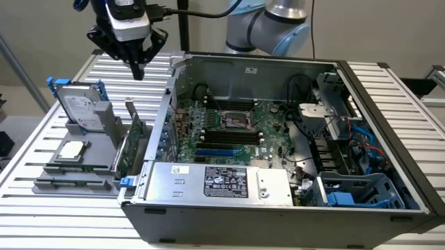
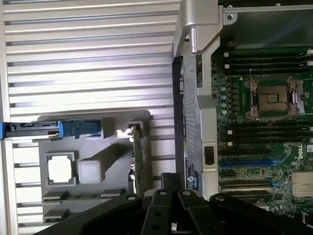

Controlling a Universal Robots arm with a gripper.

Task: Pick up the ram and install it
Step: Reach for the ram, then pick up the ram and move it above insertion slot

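One end effector [image 1: 139, 74] hangs well above the slatted counter [image 1: 21, 208], its fingers drawn together to a point with nothing between them. It is touching nothing. Directly below it, and somewhat toward the exterior camera, sits a gray holder [image 1: 94, 156] carrying the loose parts. The ram [image 1: 76, 168] rests in a slot of that holder, seen edge-on as a thin dark strip in the wrist view [image 2: 57, 196], well below and apart from the end effector. Just beside the ram, on the side nearer the end effector, lies the square silver processor [image 1: 72, 150]. A hard drive [image 1: 80, 107] stands upright at the end of the holder closest under the end effector. An expansion card [image 1: 132, 143] stands on edge along the holder's side facing the computer case [image 1: 278, 224]. The case lies open below the end effector and to the exterior view's right of it. Inside, the motherboard [image 1: 271, 130] is exposed, and its black memory slots [image 1: 230, 136] run beside the processor socket [image 1: 235, 121], well apart from the end effector. A power supply [image 1: 215, 182] fills the case corner nearest the holder.
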